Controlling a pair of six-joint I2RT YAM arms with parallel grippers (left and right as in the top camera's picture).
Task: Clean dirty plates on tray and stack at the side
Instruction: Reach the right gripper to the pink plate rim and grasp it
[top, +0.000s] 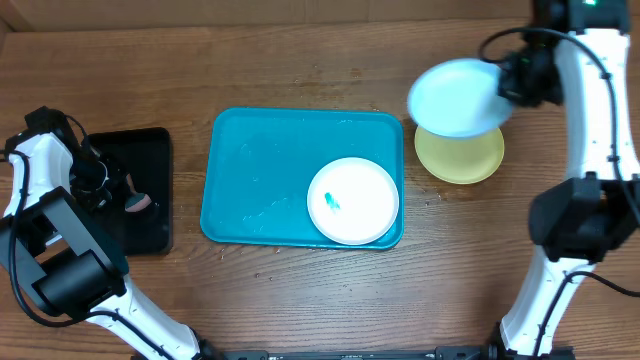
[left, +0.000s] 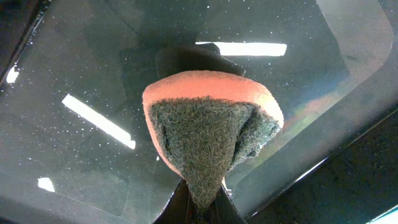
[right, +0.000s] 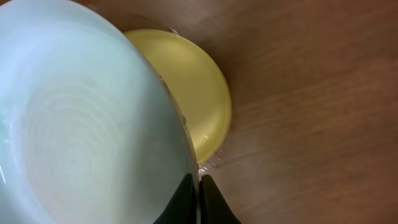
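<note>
The turquoise tray (top: 250, 170) lies mid-table. The white plate (top: 353, 200) with a small green smear sits in its right front corner. The yellow-green plate (top: 460, 160) rests on the table right of the tray and shows in the right wrist view (right: 199, 99). My right gripper (top: 503, 85) is shut on the rim of the light blue plate (top: 455, 95), holding it in the air above the yellow-green plate; in the right wrist view the plate (right: 81, 137) fills the left and the jaws (right: 199, 190) pinch its edge. My left gripper (top: 128, 195) is shut on an orange sponge with a grey scouring face (left: 211, 124) over the black tray.
A small black tray (top: 140, 190) lies at the far left, glossy in the left wrist view (left: 93, 74). Water droplets and streaks lie on the black tray floor. The right arm's base (top: 580, 220) stands right of the plates.
</note>
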